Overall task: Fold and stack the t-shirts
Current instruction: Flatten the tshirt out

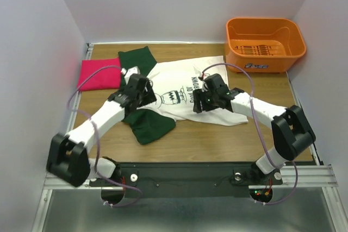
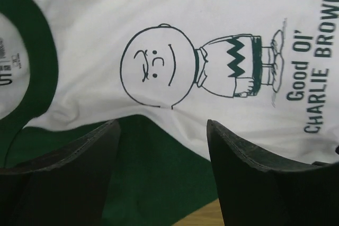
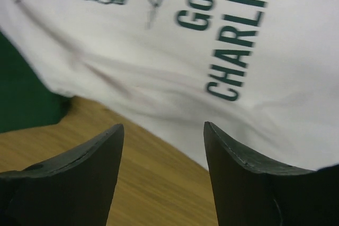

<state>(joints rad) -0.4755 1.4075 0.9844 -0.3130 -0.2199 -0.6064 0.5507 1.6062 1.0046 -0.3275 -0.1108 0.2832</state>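
Tabletop (image 1: pixel 228 139): white tee (image 1: pixel 179 80) mid-table, pink tee (image 1: pixel 98 74) at left edge.

The white tee (image 2: pixel 222 9) is soft matt knit cloth, faintly creased, and its print lies flat and dull in dark green ink. Its collar band (image 2: pixel 37 46) and sleeve (image 1: pixel 148 126) are the same matt cloth in deep green. The pink tee (image 1: pixel 99 74) is matt cloth too, bright and plain. The table (image 3: pixel 159 183) shows pale wood grain, smooth with a low sheen. The basket (image 1: pixel 265 42) is smooth orange plastic, slightly glossy. The jaws are matt black with a slightly grainy face and look like hard plastic. The arm shells (image 1: pixel 106 117) are smooth white plastic. The near rail (image 1: pixel 304 176) is dull grey metal.
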